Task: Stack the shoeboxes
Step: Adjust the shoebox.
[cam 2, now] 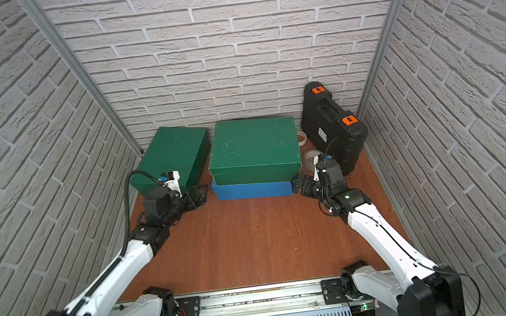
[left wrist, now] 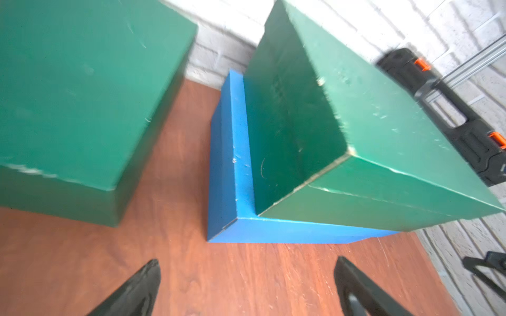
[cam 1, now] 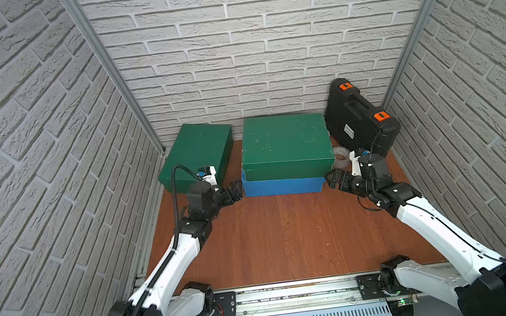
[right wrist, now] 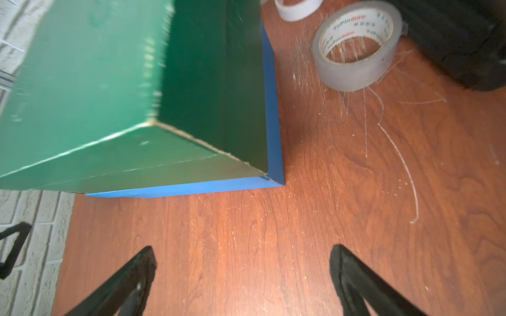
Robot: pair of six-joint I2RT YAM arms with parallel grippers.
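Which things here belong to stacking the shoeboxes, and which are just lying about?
For the job: blue shoebox; green shoebox on it; lone green shoebox.
Lying about: black case; clear tape roll; white tape roll.

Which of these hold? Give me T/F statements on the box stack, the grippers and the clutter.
1. A green shoebox sits on the blue shoebox. True.
2. The other green shoebox tops the stack. False: it stands alone on the table, left of the stack.
3. The left gripper and right gripper are both open and hold nothing. True.
4. The black case lies on the blue shoebox. False: it stands on the table, right of the stack.
5. A tape roll lies between the stack and the black case. True.
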